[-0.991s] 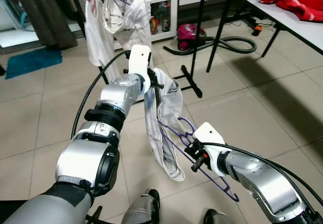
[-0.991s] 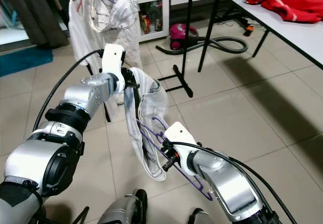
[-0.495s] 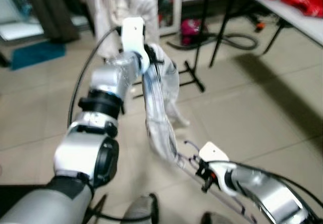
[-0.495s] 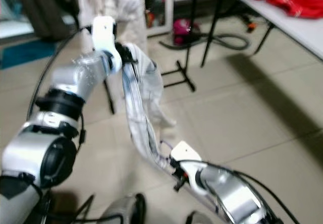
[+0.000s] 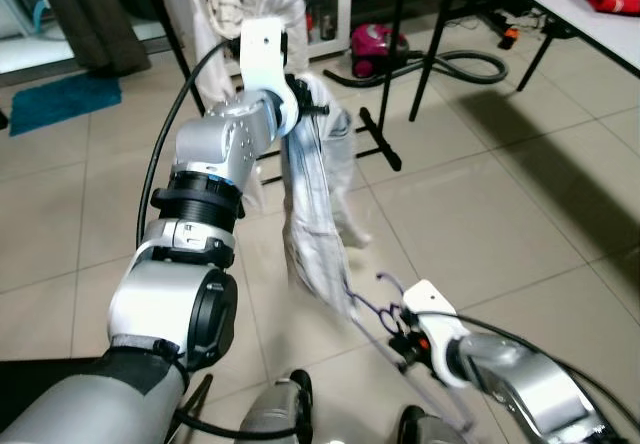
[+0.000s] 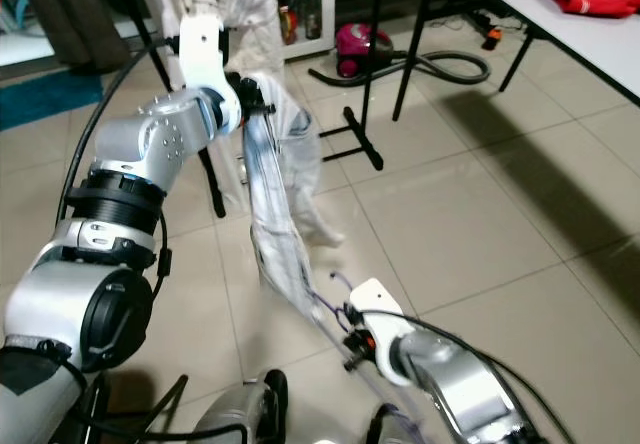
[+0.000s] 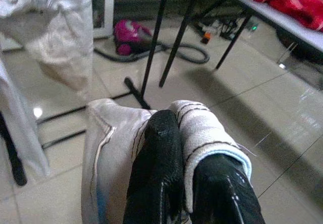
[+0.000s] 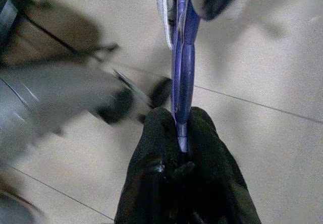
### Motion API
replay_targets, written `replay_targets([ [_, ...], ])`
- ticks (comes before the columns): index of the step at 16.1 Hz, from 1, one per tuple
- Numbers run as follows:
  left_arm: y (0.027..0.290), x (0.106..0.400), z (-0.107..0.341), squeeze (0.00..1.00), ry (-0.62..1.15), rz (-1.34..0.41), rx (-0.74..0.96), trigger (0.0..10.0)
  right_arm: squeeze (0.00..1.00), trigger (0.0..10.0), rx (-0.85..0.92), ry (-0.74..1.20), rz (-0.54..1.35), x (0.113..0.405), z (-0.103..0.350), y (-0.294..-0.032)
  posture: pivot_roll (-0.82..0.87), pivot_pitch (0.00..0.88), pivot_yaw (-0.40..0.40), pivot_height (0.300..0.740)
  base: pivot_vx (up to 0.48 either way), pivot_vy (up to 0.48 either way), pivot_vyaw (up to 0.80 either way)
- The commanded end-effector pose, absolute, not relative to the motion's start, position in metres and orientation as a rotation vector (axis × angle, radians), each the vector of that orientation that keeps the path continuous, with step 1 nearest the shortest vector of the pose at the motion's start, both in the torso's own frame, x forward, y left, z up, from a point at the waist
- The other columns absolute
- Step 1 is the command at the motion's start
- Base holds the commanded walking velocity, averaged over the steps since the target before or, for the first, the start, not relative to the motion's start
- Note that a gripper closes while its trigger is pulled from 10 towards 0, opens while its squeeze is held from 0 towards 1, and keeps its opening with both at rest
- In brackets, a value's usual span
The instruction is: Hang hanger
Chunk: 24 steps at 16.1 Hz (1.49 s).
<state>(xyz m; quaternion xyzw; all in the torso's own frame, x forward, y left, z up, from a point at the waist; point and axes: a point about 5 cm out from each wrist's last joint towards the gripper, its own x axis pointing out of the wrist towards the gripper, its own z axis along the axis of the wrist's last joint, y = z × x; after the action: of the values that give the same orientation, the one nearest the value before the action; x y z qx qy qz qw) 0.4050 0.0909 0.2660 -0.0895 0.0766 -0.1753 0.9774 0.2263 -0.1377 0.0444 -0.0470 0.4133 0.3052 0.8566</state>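
My right gripper [image 8: 180,133]: black fingers pinched tight on thin purple plastic hanger [image 8: 182,67]. White fabric edge [image 8: 162,7] alongside. Beige tiled floor [image 8: 272,72] beyond, blurred.

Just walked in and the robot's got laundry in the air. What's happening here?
The robot is getting a garment ready to hang. Its left hand is shut on the top of a white garment, held up near the clothes rack. Its right hand, low over the floor, is shut on a purple hanger at the garment's lower end. The garment isn't hung yet.
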Motion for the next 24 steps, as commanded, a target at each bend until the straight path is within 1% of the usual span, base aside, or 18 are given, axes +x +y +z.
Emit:
replay_targets([
  [1,0.086,0.400,0.291,0.00,0.047,-0.404,-0.176,0.0,0.00,10.0,0.001,0.915,0.591,0.223,0.035,-0.143,0.03,0.159,0.084,0.740,0.000,0.000,0.00],
  [2,0.085,0.399,0.294,0.00,0.035,-0.414,-0.171,0.0,0.00,10.0,0.073,0.918,0.554,0.226,0.033,-0.143,0.04,0.159,0.083,0.740,0.000,0.000,0.00],
  [3,0.086,0.397,0.300,0.00,0.008,-0.420,-0.165,0.0,0.00,10.0,0.197,0.915,0.483,0.232,0.031,-0.146,0.04,0.158,0.077,0.740,0.000,0.000,0.00],
  [7,0.095,0.392,0.305,0.00,-0.009,-0.407,-0.157,0.0,0.00,10.0,0.412,0.897,0.311,0.245,0.026,-0.154,0.06,0.153,0.064,0.740,0.000,0.000,0.00],
  [9,0.100,0.391,0.304,0.00,-0.015,-0.397,-0.142,0.0,0.00,10.0,0.498,0.868,0.270,0.253,0.028,-0.155,0.06,0.150,0.062,0.740,0.000,0.000,0.00],
  [11,0.106,0.387,0.296,0.00,-0.009,-0.385,-0.104,0.0,0.00,10.0,0.725,0.696,0.195,0.276,0.050,-0.157,0.06,0.142,0.060,0.740,0.000,0.000,0.00],
  [14,0.106,0.376,0.283,0.00,-0.007,-0.405,-0.065,0.0,0.00,10.0,0.912,0.598,0.109,0.292,0.065,-0.164,0.06,0.140,0.061,0.740,0.000,0.000,0.00],
  [17,0.106,0.361,0.259,0.00,0.008,-0.413,-0.019,0.0,0.00,10.0,0.992,0.490,-0.029,0.305,0.075,-0.182,0.07,0.138,0.057,0.740,0.000,0.000,0.00],
  [18,0.107,0.359,0.254,0.00,0.013,-0.403,-0.019,0.0,0.00,10.0,1.011,0.441,-0.049,0.309,0.080,-0.186,0.07,0.135,0.053,0.740,0.000,0.000,0.00],
  [20,0.110,0.347,0.234,0.00,0.013,-0.378,0.008,0.0,0.00,10.0,1.114,0.282,-0.112,0.320,0.099,-0.199,0.07,0.120,0.046,0.740,0.000,0.000,0.00],
  [23,0.110,0.332,0.206,0.00,0.041,-0.337,0.045,0.0,0.00,10.0,1.143,0.101,-0.127,0.334,0.126,-0.207,0.06,0.100,0.040,0.740,0.000,0.000,0.00],
  [24,0.107,0.326,0.200,0.00,0.008,-0.351,0.103,0.0,0.00,10.0,1.176,0.070,-0.158,0.338,0.132,-0.210,0.06,0.097,0.038,0.740,0.000,0.000,0.00],
])
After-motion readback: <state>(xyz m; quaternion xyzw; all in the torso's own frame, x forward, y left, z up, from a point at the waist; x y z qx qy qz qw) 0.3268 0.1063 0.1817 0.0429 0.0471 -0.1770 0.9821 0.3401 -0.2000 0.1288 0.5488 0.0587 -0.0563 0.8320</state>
